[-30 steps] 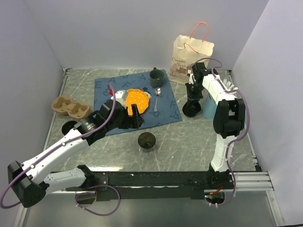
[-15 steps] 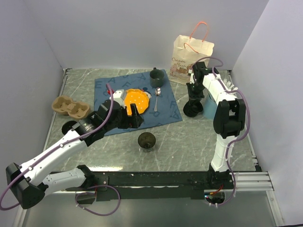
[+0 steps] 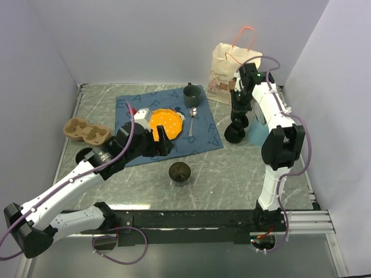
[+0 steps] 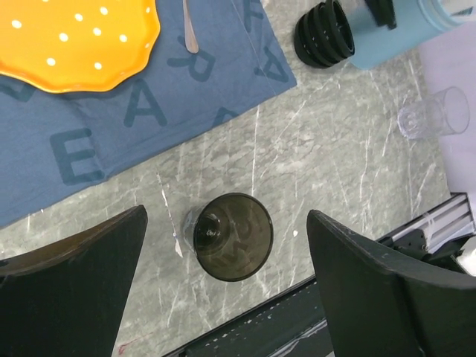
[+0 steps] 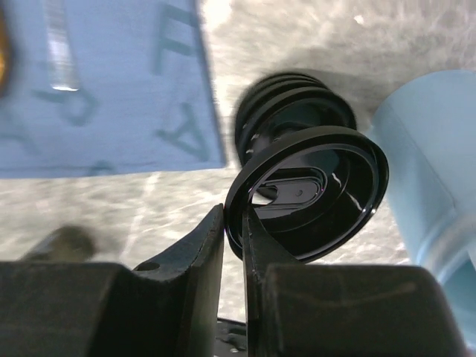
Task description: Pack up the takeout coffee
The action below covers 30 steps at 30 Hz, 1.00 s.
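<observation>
Grey marbled table, plain white walls, blue lettered mat mid-table. Black glossy lid, round w/ sip slot, pinched at its rim by right fingers, tilted just above lid stack, next to blue tub. Left fingers spread wide over dark cup on bare table.

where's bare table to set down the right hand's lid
Open marble lies right of the dark cup, in front of the lid stack. Another patch sits behind the cup carrier, left of the placemat. It is crowded around the blue container and paper bag.
</observation>
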### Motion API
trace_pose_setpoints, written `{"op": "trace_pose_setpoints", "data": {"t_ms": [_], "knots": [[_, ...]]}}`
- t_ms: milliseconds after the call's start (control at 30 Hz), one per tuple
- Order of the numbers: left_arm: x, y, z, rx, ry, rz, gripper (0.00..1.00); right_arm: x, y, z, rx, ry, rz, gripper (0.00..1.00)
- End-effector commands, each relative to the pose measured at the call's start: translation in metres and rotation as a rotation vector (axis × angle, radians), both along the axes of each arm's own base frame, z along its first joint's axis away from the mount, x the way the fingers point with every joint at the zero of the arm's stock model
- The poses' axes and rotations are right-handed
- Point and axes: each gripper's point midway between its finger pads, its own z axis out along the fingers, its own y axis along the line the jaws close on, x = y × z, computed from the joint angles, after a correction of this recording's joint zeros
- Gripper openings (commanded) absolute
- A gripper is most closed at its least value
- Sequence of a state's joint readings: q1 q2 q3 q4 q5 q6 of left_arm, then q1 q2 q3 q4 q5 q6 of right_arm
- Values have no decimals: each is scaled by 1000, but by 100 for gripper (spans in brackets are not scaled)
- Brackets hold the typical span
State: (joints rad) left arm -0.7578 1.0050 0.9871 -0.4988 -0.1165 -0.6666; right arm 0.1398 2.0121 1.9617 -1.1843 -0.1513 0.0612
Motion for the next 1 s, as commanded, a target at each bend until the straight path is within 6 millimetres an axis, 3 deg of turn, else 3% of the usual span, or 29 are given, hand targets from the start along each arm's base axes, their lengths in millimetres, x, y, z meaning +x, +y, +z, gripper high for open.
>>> {"op": "trace_pose_setpoints", "data": {"t_ms": [0, 33, 100, 133, 200, 233, 267, 300, 333, 367, 433, 633, 767, 833, 967], "knots": [[9, 0, 43, -71, -60, 46, 93, -24, 41, 88, 165, -123, 47, 18], [8, -3, 51, -100, -59, 47, 92, -36, 58, 111, 235, -155, 72, 17], [6, -5, 62, -141, -62, 44, 91, -47, 75, 132, 325, -190, 102, 17], [3, -9, 72, -181, -64, 29, 90, -65, 94, 159, 435, -224, 146, 17], [-1, -12, 92, -253, -94, 16, 89, -73, 113, 179, 564, -287, 192, 17], [-2, -12, 102, -283, -105, 13, 88, -97, 125, 209, 699, -307, 237, 17], [-5, -12, 112, -317, -119, 3, 88, -106, 130, 207, 753, -287, 243, 16], [-6, -12, 127, -360, -139, 3, 88, -103, 139, 228, 823, -385, 295, 16], [-9, -13, 135, -383, -153, -6, 87, -120, 141, 249, 891, -412, 298, 16], [-12, -14, 144, -406, -167, -26, 87, -129, 147, 248, 946, -398, 334, 16], [-15, -16, 163, -454, -200, -47, 85, -143, 151, 277, 1015, -502, 386, 17], [-29, -39, 213, -649, -209, -171, 72, -178, 165, 284, 1146, -487, 457, 18], [-35, -60, 222, -728, -134, -256, 70, -199, 171, 284, 1177, -466, 500, 18], [-43, -70, 221, -766, -89, -328, 67, -209, 171, 280, 1189, -455, 512, 18], [-43, -79, 212, -807, -31, -338, 58, -219, 171, 282, 1218, -455, 528, 18]]}}
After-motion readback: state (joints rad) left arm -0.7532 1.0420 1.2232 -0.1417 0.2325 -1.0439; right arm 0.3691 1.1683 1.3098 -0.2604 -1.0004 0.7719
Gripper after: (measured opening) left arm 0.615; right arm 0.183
